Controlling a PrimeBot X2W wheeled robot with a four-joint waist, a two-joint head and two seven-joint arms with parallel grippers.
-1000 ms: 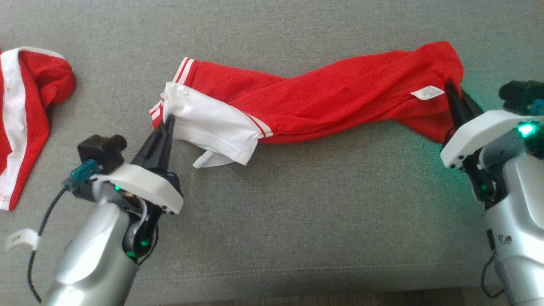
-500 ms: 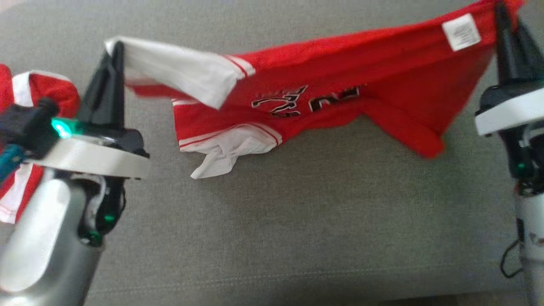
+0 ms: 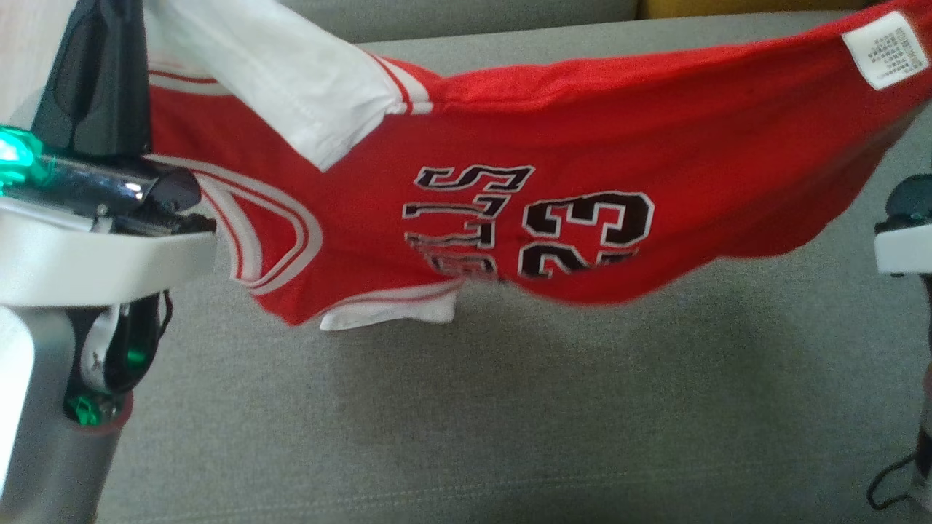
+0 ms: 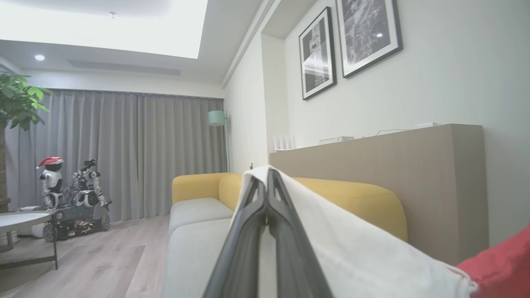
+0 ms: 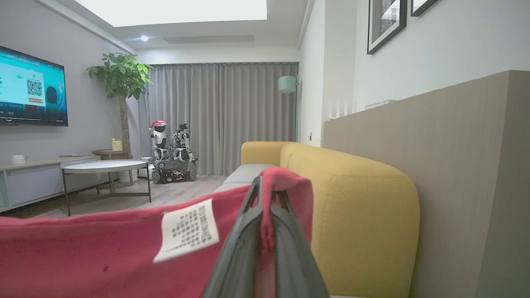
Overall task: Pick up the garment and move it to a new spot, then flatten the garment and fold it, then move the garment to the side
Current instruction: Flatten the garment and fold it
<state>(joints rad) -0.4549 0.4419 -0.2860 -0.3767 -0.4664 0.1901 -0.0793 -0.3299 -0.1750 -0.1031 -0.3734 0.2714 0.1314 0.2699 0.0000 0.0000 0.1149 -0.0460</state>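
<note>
Above the grey sofa seat [image 3: 510, 407] the garment [image 3: 582, 138] hangs stretched from nine to three o'clock, with the left gripper [image 4: 268, 178] closed on its white sleeve [image 3: 291, 80] and the right gripper [image 5: 265, 194] closed on the other end; either thin pinch could slip, dropping it bunched.

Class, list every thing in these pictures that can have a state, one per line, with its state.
jersey, hanging spread between both pincers above the sofa seat
left pincer, shut on the jersey's white sleeve
right pincer, shut on the jersey's red edge
care label, facing outward
television, switched on
curtains, drawn shut
</note>
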